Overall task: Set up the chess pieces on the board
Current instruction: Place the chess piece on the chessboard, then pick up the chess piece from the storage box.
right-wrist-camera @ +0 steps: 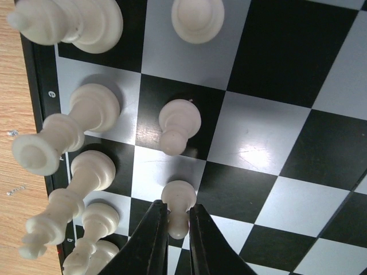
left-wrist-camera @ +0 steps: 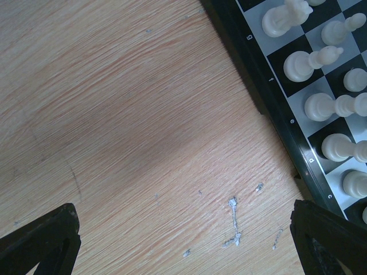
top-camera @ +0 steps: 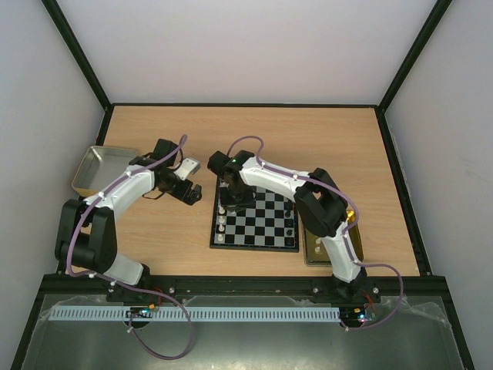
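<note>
Top view: the small square black-and-white chessboard [top-camera: 256, 220] is located at table centre. The right gripper [top-camera: 229, 202] is positioned over its far-left corner, the left gripper [top-camera: 191, 193] just left of it.

Left wrist view: the fingers [left-wrist-camera: 49, 240] are spread apart above the light wooden table [left-wrist-camera: 126, 126].

Right wrist view: the fingers [right-wrist-camera: 153, 240] are clamped on a tiny white pawn [right-wrist-camera: 179, 197] beside the left-edge white chess pieces [right-wrist-camera: 86, 112].

The worktop [left-wrist-camera: 114, 114] is matt wood grain, scuffed white just beside the board [right-wrist-camera: 269, 143], whose checks are glossy. The white chess pieces [right-wrist-camera: 179, 123] on it look like smooth plastic.
</note>
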Available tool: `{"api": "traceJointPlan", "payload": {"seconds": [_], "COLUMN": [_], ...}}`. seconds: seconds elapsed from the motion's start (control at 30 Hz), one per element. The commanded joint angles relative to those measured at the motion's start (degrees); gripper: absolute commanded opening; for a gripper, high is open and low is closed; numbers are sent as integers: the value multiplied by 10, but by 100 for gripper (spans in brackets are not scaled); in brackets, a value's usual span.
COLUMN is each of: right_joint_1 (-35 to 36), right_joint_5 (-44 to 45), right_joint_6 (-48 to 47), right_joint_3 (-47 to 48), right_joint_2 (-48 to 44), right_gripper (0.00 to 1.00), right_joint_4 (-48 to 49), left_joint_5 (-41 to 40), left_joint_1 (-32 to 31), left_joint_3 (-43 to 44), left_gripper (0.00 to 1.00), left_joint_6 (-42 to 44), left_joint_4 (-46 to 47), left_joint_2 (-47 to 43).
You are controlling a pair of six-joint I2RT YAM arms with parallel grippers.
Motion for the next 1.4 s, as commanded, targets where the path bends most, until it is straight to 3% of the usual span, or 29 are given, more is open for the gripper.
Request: {"api": "traceJointPlan", "payload": {"seconds": [0.0,0.47,0.73,0.83,1.13,1.37], "right_joint_1": [3,2,-1,-19,-167,-215], "right_joint_5": [3,4,26,53,92,86], "right_joint_6": [-5,-5,23,54,116,124], "right_joint_3": [27,44,-2,-61,-383,-503], "right_joint_2": [12,3,-127,-215,-472,-524], "right_gripper": [10,21,25,25,26,29], "right_joint_4": [-12,-29,-71,-84,-81,-26], "left_joint_5": [4,4,4,4,9,10], "left_joint_1": [-1,-1,-1,0,0,0], "left_joint_3": [-9,-14,-18,-19,-11,3], "left_gripper": [100,100,100,99,99,100], "left_joint_6": [-2,-2,-1,-1,-2,-4], "left_joint_4": [-3,-3,-5,-6,-9,-16], "left_joint_2": [-16,-21,-29,-31,-24,-9]}}
